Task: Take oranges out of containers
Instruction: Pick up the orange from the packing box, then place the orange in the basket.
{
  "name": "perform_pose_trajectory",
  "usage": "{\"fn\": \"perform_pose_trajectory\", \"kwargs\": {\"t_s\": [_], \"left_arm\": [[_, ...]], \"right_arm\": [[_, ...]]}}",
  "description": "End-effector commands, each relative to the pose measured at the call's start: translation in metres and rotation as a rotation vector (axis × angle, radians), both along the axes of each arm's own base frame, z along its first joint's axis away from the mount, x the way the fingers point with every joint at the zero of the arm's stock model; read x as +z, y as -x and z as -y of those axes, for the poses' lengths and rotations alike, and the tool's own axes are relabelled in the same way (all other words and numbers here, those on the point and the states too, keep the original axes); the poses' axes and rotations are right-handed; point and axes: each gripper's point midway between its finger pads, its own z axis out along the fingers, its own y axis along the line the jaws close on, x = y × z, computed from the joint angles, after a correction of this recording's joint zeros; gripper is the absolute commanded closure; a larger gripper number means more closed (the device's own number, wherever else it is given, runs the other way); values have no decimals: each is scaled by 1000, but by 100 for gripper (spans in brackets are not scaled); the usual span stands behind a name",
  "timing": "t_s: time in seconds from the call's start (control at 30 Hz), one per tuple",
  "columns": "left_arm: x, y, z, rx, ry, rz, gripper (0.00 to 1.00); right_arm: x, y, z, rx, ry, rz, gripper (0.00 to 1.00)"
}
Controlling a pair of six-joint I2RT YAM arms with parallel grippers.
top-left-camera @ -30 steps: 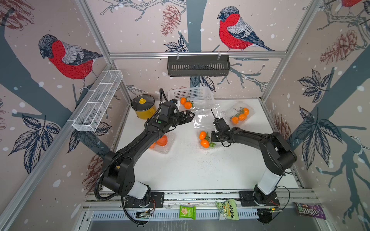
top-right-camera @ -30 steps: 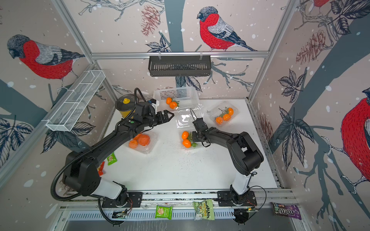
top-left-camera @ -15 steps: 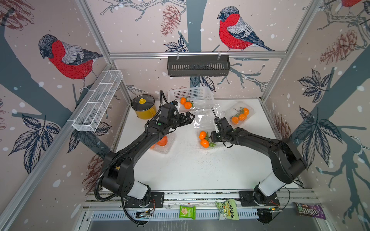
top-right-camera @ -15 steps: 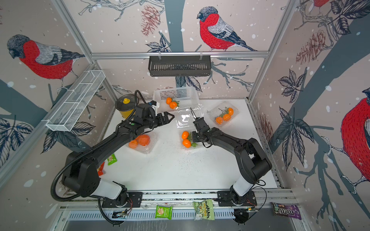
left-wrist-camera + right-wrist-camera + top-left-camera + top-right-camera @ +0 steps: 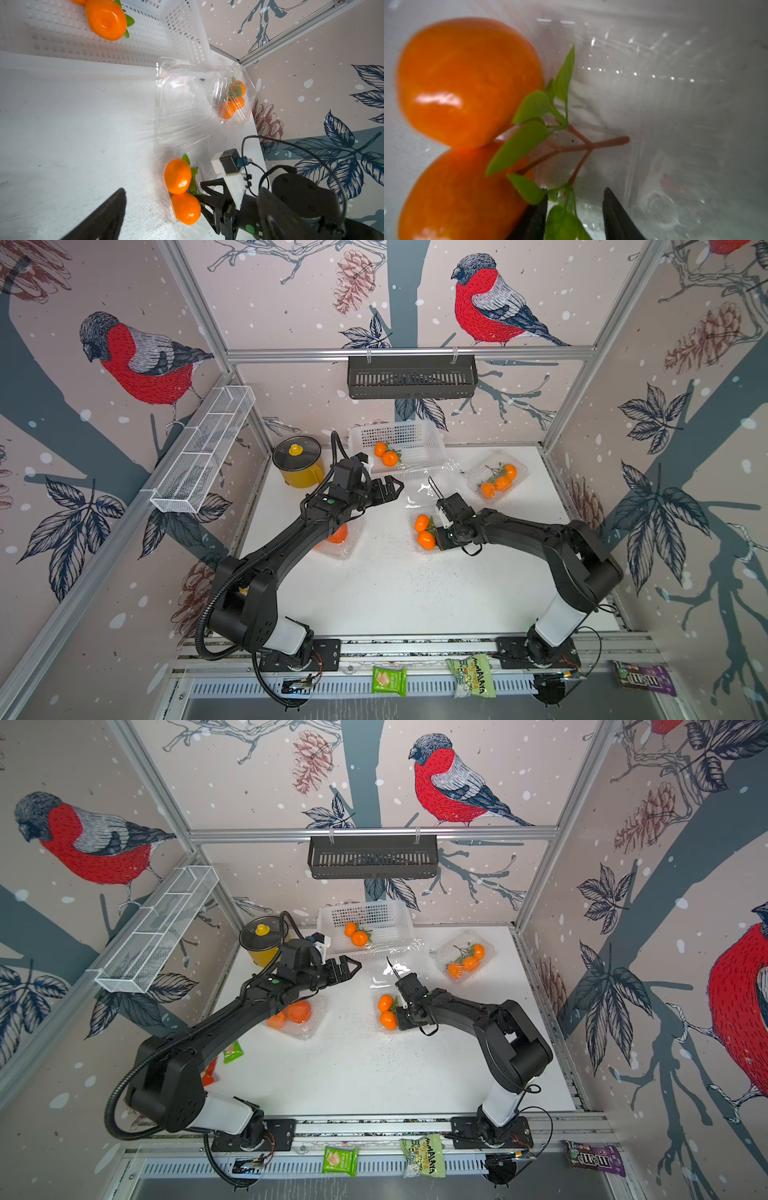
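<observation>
Two leafy-stemmed oranges lie in the open middle container. My right gripper reaches into it, jaws apart, with green leaves and the stem between the fingers and one finger against the lower orange. Several oranges sit in a closed container at the back right. A left container holds oranges, partly hidden under my left arm. My left gripper hovers open and empty beside the basket; both fingers show in the left wrist view.
A white perforated basket at the back holds two oranges. A yellow lidded pot stands at the back left. A black rack and a wire shelf hang on the walls. Snack packets lie on the front rail.
My right gripper has gone from shut to open around the leafy stem in the middle container, and its elbow has swung outward. The left arm has barely moved.
</observation>
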Motion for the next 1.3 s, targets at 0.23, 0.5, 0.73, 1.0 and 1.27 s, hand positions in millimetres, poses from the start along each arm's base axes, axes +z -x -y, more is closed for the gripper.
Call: {"fn": "perform_pose_trajectory", "kwargs": {"t_s": [0.23,0.5,0.73,1.0,1.27], "left_arm": [[9,-1,1,-2,11,36,3],[31,-2,5,-13,51,66,3],[70,3,1,3,100,152,3],[122,5,-22,95,127,302,3],[139,6,-69,224,162,356,3]], "right_arm": [[0,-14,4,-60,45,26,87],[61,-28,8,-109,4,146,93],[133,-44,-2,-117,-80,253,93],[219,-114,-47,-95,-160,425,91],[234,-208,-105,-113,-176,483,90]]}}
